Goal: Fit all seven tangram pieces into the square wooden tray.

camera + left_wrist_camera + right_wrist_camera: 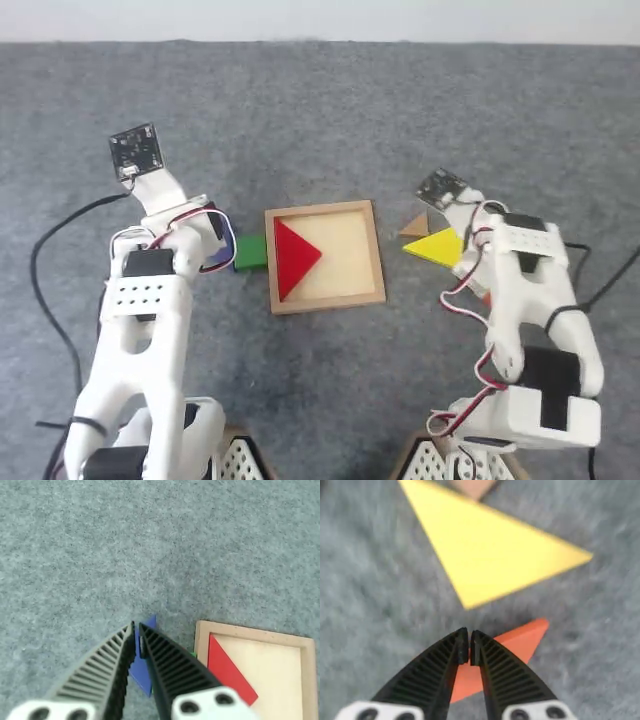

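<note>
Wooden tray: 1 red triangle at 9 o'clock side. Left gripper fingers pressed together over blue piece; right gripper same over orange piece. Risk: closed tips shove pieces.

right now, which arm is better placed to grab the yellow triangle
Right. Its gripper is just beside the yellow triangle. The left gripper is on the other side of the tray, over the blue piece.

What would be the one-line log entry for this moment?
tray: square wooden tray holds red triangle | left jaws: shut, over blue piece | right jaws: shut, over orange piece | outside: yellow triangle, green piece
</note>
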{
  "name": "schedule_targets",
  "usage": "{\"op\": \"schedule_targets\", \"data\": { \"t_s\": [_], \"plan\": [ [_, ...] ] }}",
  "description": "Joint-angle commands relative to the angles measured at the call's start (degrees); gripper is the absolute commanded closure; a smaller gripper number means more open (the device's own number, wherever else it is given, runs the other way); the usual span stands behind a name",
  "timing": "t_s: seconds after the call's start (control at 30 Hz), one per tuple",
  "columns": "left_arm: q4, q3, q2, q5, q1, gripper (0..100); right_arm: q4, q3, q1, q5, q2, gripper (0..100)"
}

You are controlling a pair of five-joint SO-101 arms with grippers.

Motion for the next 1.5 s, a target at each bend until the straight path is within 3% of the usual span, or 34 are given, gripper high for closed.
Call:
{"op": "schedule_targets", "data": {
  "t_s": [0.0,0.23,0.4,0.53,0.77,1.0,1.47],
  "plan": [
    [-1.05,-0.22,-2.55,0.35,0.09,99,2.15,-3.16,1.54,5.10,-0.92,97.6],
    [-1.05,-0.22,-2.55,0.35,0.09,99,4.00,-6.95,-5.49,7.47,-6.46,95.6],
    [-1.05,-0.22,-2.55,0.35,0.00,99,12.09,-11.52,-13.05,16.88,-6.81,76.1],
    [-0.97,-0.22,-2.55,0.35,-0.09,99,12.79,-12.13,-13.05,22.42,-6.73,65.8],
    [-0.97,-0.22,-2.55,0.35,0.00,99,12.79,-13.98,-7.25,33.85,1.36,65.9],
    [-0.97,-0.31,-2.55,0.35,0.00,99,12.88,-20.66,-7.08,37.63,11.21,65.6],
    [1.23,-1.45,-2.64,0.35,0.00,99,12.88,-20.84,-6.29,46.59,17.36,65.8]
  ]
}}
